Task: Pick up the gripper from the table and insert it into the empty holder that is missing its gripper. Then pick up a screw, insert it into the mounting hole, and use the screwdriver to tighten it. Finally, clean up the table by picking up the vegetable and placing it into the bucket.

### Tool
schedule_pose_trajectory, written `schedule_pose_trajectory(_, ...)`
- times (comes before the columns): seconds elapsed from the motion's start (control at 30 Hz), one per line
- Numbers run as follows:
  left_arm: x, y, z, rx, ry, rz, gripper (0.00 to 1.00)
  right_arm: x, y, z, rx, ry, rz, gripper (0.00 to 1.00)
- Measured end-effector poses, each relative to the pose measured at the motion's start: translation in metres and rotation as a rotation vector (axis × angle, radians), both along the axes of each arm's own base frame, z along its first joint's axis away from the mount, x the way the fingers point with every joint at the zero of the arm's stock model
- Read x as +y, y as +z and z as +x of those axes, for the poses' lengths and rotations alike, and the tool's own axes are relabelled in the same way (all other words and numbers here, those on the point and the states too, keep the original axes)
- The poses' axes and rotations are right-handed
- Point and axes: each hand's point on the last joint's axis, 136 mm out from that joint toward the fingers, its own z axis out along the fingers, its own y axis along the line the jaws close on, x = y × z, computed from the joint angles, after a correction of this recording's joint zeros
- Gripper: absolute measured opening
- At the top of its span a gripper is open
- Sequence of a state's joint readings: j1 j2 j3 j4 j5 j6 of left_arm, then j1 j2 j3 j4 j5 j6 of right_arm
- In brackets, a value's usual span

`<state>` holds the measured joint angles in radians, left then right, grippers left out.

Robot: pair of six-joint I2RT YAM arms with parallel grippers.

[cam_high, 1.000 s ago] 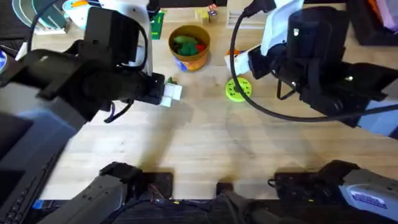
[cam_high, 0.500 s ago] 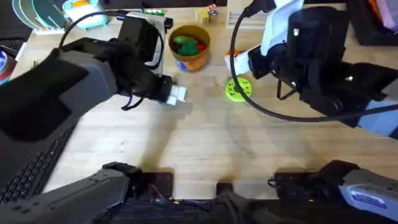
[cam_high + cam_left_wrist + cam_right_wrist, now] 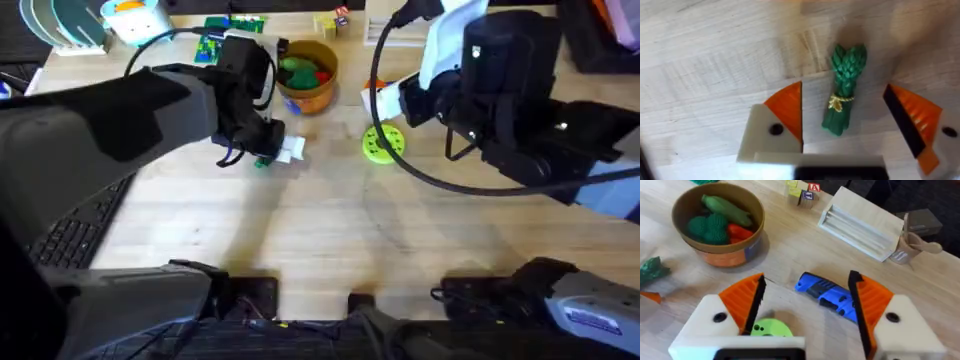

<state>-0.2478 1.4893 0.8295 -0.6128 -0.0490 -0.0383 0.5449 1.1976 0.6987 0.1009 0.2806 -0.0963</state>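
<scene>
The left gripper point(image 3: 842, 125) hangs spread wide around the slim dark green leafy toy vegetable point(image 3: 843, 90); I'd lower squarely, then pinch its tied middle.

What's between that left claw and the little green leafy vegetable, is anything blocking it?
Nothing visible blocks it. In the left wrist view the vegetable lies flat on bare wood, in the open gap of the left gripper, with free space on both sides. From overhead, the bucket stands just beyond, already holding other toy foods.
</scene>
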Motion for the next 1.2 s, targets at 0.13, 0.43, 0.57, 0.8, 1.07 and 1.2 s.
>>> schedule_pose_trajectory(0.13,-0.001,-0.005,0.000,0.015,0.001,-0.001,0.992,0.000,0.000,0.000,0.000,0.000,0.000,0.991)
schedule_pose_trajectory(0.43,-0.002,-0.004,0.005,-0.006,0.002,-0.006,0.929,0.000,0.000,0.000,0.000,0.000,0.000,0.990)
schedule_pose_trajectory(0.57,-0.004,-0.006,0.005,0.000,0.004,-0.015,0.695,0.000,0.000,0.000,0.000,0.000,0.000,0.991)
schedule_pose_trajectory(0.8,-0.004,-0.005,0.007,-0.005,0.009,-0.016,0.021,0.000,0.000,0.000,0.000,0.000,0.000,0.990)
schedule_pose_trajectory(1.07,-0.001,0.008,-0.001,0.043,0.011,-0.001,0.018,0.000,0.000,0.000,0.000,0.000,0.000,0.991)
schedule_pose_trajectory(1.2,-0.003,0.051,0.005,-0.009,0.011,-0.014,0.017,0.000,0.000,0.000,0.000,0.000,0.000,0.991)
